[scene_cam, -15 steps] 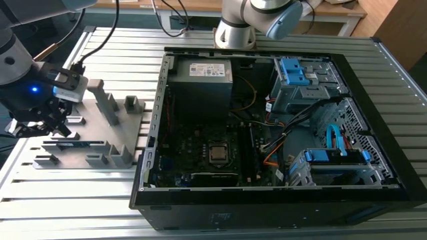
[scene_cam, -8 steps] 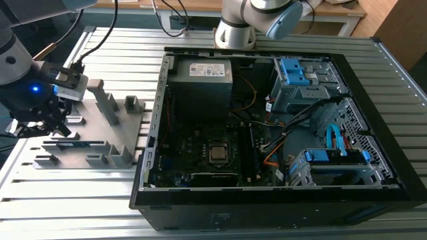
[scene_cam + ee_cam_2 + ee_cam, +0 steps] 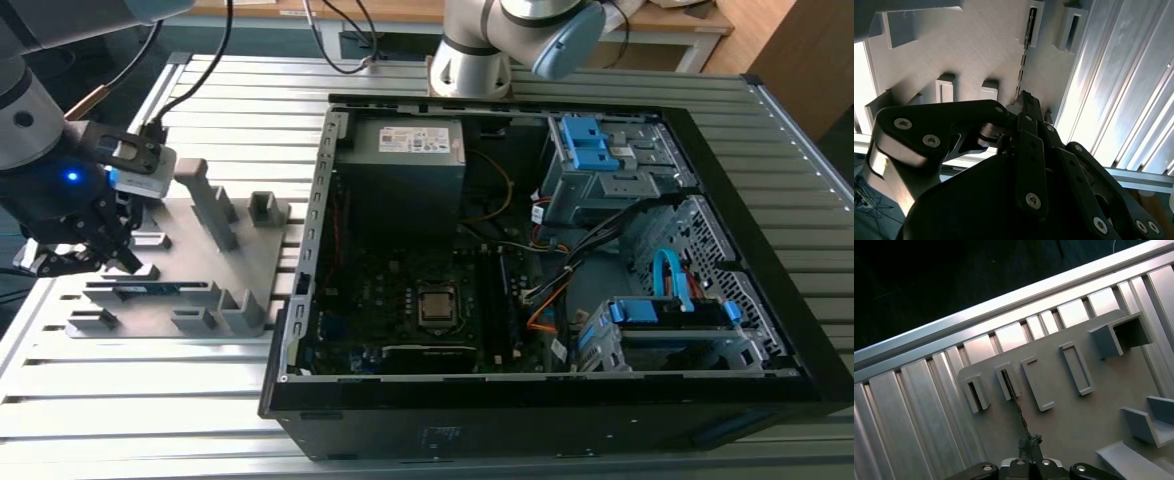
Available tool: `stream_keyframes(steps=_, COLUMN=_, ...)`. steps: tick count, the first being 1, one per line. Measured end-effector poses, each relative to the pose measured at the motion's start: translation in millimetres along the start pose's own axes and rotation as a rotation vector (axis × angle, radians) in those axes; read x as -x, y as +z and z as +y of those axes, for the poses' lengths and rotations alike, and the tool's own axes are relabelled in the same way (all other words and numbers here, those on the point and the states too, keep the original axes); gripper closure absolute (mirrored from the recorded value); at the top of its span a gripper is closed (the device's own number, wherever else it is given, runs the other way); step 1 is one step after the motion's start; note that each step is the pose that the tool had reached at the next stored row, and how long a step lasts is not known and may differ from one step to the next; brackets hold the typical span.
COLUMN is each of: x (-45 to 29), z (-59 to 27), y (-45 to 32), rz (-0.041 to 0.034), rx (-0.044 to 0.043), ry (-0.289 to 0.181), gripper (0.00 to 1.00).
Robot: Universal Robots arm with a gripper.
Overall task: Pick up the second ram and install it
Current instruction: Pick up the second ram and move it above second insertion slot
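Claw (image 3: 1025, 101) pressed together, apparently pinching the thin top edge of the second ram (image 3: 1015, 405), which stands on the grey fixture plate (image 3: 1079, 425). The ram's long axis runs straight away from the claw toward the plate's slotted edge.

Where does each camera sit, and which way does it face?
Exterior view: off the arm, high, looking down on the open computer case, grey fixture plate and gripper.
First wrist view: on the arm, looking past the gripper onto the plate.
Second wrist view: on the arm, behind the gripper's dark links, facing the plate.
Shared: both wrist views show the second ram edge-on.
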State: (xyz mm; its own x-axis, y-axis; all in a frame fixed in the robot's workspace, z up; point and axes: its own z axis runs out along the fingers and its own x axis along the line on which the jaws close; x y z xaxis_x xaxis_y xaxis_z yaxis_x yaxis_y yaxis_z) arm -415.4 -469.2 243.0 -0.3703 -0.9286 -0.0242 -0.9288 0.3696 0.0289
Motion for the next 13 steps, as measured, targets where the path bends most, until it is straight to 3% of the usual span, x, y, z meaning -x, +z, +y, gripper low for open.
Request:
stream_keyframes(steps=8, x=0.0, z=0.0, y=0.0, rz=0.0013, rx=0.0011, ry=-0.045, gripper=0.9)
stream_keyframes(steps=13, x=0.0, z=0.0, y=0.0, rz=0.0031, rx=0.0026, ry=-0.106, gripper=0.9)
